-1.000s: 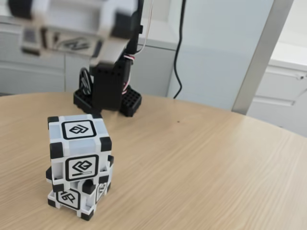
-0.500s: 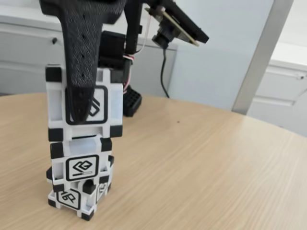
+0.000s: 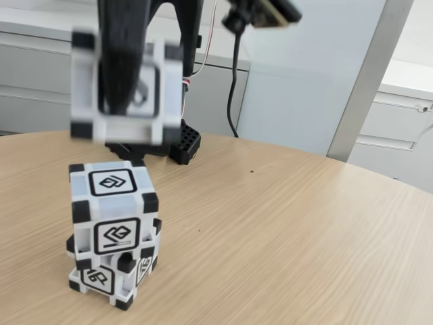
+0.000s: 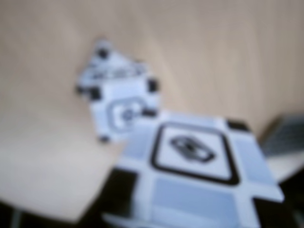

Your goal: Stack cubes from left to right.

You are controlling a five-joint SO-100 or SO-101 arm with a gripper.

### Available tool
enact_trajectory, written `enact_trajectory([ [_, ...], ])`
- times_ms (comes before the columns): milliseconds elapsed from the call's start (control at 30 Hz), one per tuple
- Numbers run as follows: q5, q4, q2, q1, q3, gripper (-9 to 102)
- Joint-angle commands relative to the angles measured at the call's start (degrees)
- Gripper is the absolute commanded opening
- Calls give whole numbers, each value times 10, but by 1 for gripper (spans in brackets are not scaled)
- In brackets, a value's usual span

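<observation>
Cubes of white plastic with black corner blocks and a black-framed square glyph on each face make up the scene. Two of them sit stacked near the front left of the round table in the fixed view: the lower cube rests on the pale wood-grain top, and the upper cube sits on it, turned slightly out of line so its corners overhang. The third cube hangs in the air above the pair, clear of the upper cube's top face and blurred by motion. The gripper clamps it, one matte black finger with a pebbled printed texture running down over the cube's front face. In the wrist view, out of focus, the held cube fills the lower right and the stack lies beyond it on the wood.
</observation>
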Motion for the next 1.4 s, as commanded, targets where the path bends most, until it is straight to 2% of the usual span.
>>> enact_trajectory([
  [0, -4, 7, 25, 4, 18, 19],
  [267, -24, 5, 33, 3, 113, 18],
  [1367, -9, 4, 21, 19, 116, 17],
])
